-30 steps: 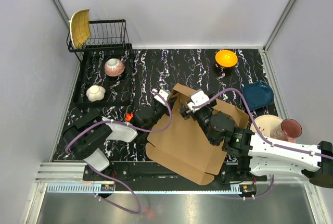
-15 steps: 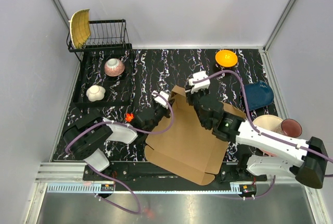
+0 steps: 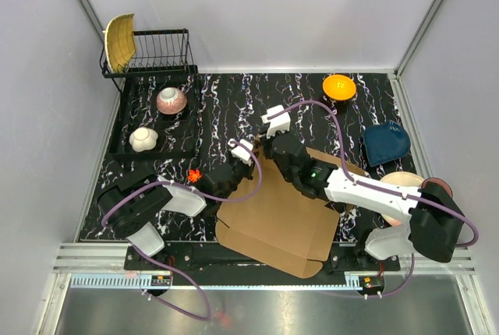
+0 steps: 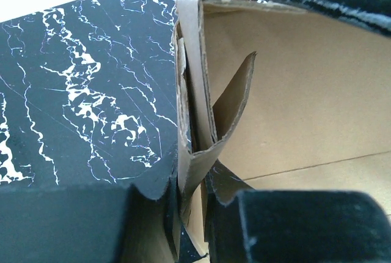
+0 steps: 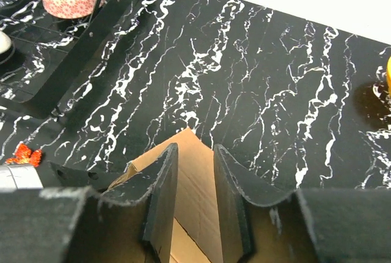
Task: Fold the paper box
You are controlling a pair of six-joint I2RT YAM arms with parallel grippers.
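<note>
The paper box (image 3: pixel 273 214) lay mostly flat on the black marbled surface (image 3: pixel 234 97), near the arms, with its left flap raised. The left tool (image 4: pixel 190 214) pinched that doubled flap. The right tool (image 5: pixel 194 202) stood narrow astride the far flap; I couldn't tell whether it gripped. The walls looked half raised, and next the far flap seemed to need bending along its crease.

Marbled table (image 3: pixel 226 101) bears paper box (image 3: pixel 273 218), black tray (image 3: pixel 178 128), orange bowl (image 3: pixel 339 86).
</note>
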